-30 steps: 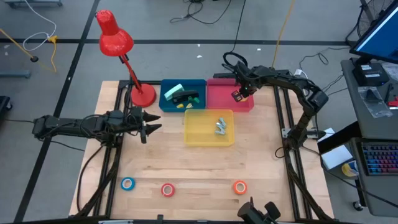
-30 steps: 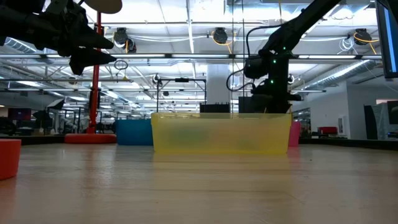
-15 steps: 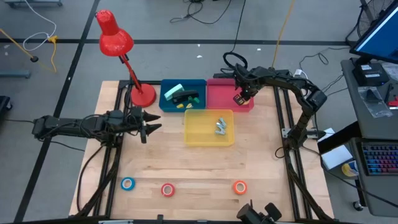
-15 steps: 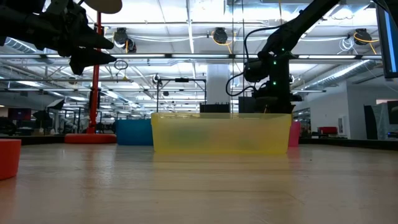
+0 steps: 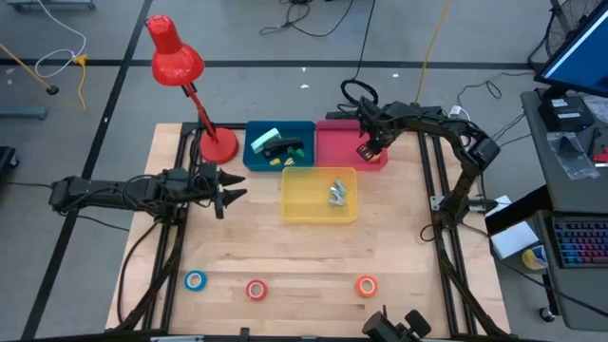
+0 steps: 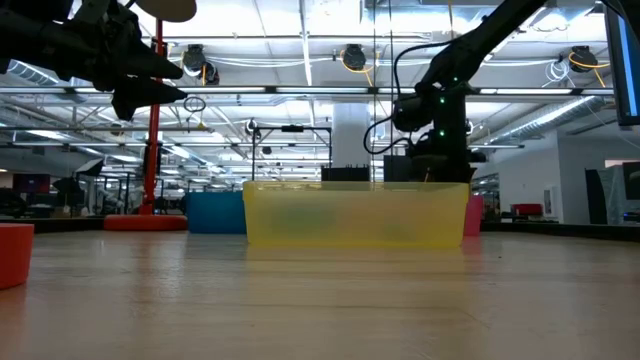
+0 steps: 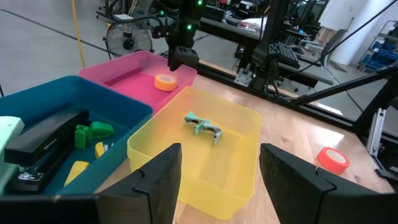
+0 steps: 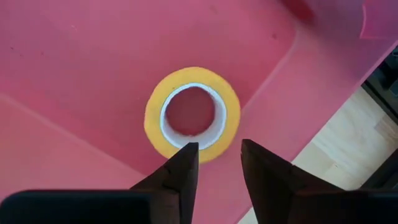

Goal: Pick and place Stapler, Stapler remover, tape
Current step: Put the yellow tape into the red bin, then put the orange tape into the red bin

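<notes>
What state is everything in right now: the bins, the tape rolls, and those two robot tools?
Yellow tape: flat in the pink bin, released.
Right tool: open, above the yellow tape.
Left tool: open, empty, hovering left of the bins.
Blue tape, red tape, orange tape: flat on the table, not yet binned.
Yellow bin: holds a staple remover.
Blue bin: holds a stapler.

floor (image 5: 76,114): grey, crossed by dark lines and loose cables | ceiling (image 6: 300,40): white beams, round fixtures hung | tabletop (image 5: 304,256): pale wood planks | monitor (image 5: 578,47): blue-lit, seen beyond the right gripper (image 5: 364,150) | keyboard (image 5: 579,242): beneath it
</notes>
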### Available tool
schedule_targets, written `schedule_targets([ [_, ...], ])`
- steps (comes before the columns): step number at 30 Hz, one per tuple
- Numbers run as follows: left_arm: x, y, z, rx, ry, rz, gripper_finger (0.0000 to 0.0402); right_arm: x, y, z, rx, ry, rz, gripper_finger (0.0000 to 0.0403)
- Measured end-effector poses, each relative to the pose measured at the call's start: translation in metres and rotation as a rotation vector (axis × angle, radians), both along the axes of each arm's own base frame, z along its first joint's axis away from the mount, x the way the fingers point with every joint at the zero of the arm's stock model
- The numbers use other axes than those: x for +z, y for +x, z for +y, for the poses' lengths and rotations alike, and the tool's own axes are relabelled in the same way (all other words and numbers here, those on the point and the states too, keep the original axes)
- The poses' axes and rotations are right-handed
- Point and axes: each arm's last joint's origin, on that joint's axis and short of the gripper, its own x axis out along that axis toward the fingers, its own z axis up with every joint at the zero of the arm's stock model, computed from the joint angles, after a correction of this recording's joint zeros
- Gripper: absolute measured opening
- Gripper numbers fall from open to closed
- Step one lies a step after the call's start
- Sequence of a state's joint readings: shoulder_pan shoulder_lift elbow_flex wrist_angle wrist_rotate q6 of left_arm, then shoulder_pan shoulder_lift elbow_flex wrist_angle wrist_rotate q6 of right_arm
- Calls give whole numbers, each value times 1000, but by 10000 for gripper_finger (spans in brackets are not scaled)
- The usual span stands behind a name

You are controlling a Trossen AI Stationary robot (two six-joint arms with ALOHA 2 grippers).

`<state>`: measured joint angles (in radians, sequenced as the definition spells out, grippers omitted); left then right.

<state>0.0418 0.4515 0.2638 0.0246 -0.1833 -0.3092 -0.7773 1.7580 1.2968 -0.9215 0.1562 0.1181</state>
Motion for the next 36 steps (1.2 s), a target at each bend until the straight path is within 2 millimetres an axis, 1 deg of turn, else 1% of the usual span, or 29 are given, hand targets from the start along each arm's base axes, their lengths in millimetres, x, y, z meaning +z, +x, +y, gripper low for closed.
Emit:
schedule_targets([
  [5, 0, 0, 0, 0, 0, 0, 216, 9, -3, 3, 0, -10, -14, 122],
  [8, 0, 0, 0, -1, 1, 0, 216, 21, -7, 9, -24, 11, -63, 118],
  [11, 0, 0, 0, -1, 1, 0, 216, 37, -12, 21, -2, 96, -154, 112],
  [14, 0, 0, 0, -1, 1, 0, 216, 57, -16, 40, 49, 169, -255, 108],
  [18, 0, 0, 0, -3, 11, 3, 216, 85, -18, 73, 156, 225, -376, 105],
  [22, 0, 0, 0, -5, 16, 6, 216, 109, -19, 108, 255, 254, -487, 105],
  [25, -1, 0, 0, -6, 17, 10, 216, 124, -21, 130, 272, 247, -547, 105],
  [31, -1, 0, -1, -30, 14, 12, 216, 145, -20, 163, 231, 258, -697, 105],
  [34, -1, 0, -2, -62, 9, 12, 216, 148, -16, 177, 227, 297, -724, 105],
  [36, -1, 0, -2, -86, 5, 11, 216, 147, -14, 187, 229, 333, -701, 105],
])
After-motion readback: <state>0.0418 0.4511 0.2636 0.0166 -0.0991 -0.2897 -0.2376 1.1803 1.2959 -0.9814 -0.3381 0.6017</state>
